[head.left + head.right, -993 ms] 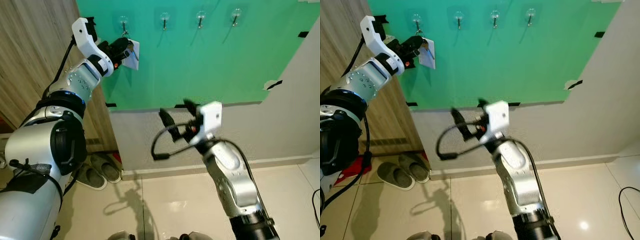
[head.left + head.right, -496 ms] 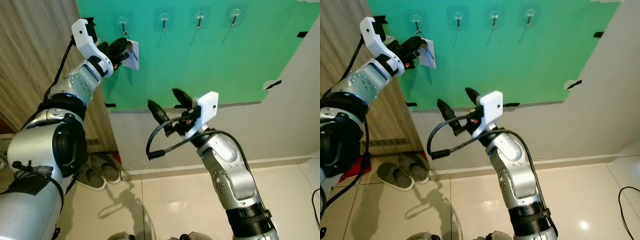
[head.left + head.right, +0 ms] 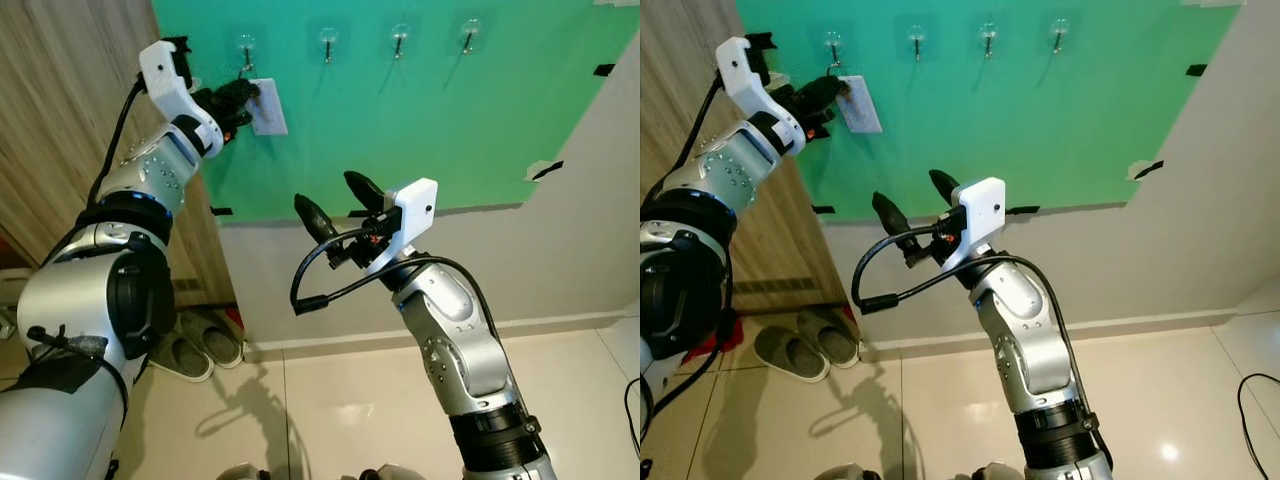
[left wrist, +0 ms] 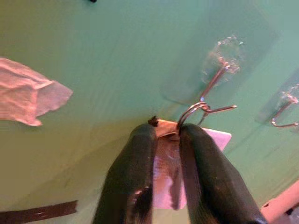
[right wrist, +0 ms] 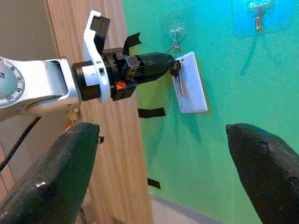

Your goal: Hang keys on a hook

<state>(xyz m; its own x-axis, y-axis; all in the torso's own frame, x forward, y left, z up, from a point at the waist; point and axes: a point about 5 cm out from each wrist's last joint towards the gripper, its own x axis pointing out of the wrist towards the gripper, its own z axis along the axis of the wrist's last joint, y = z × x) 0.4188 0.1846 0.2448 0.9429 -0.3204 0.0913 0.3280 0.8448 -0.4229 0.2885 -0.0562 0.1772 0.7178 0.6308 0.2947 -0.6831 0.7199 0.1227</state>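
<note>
where left gripper [image 3: 243,93] pinches keys [image 4: 198,111], beside hook [image 4: 223,65]

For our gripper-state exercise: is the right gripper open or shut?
Open. The right gripper hangs mid-air with its two fingers spread wide apart, nothing between them.

keys [image 5: 180,82]: hanging with white card tag [image 3: 268,106], ring nearing hook | hook [image 3: 245,46]: clear-backed, leftmost, sticking to green wall's top-left corner

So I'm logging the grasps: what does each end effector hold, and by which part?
The left end effector pinches the silver keys with the white rectangular card tag at the top, by the ring. The right end effector is open, holding nothing.
</note>
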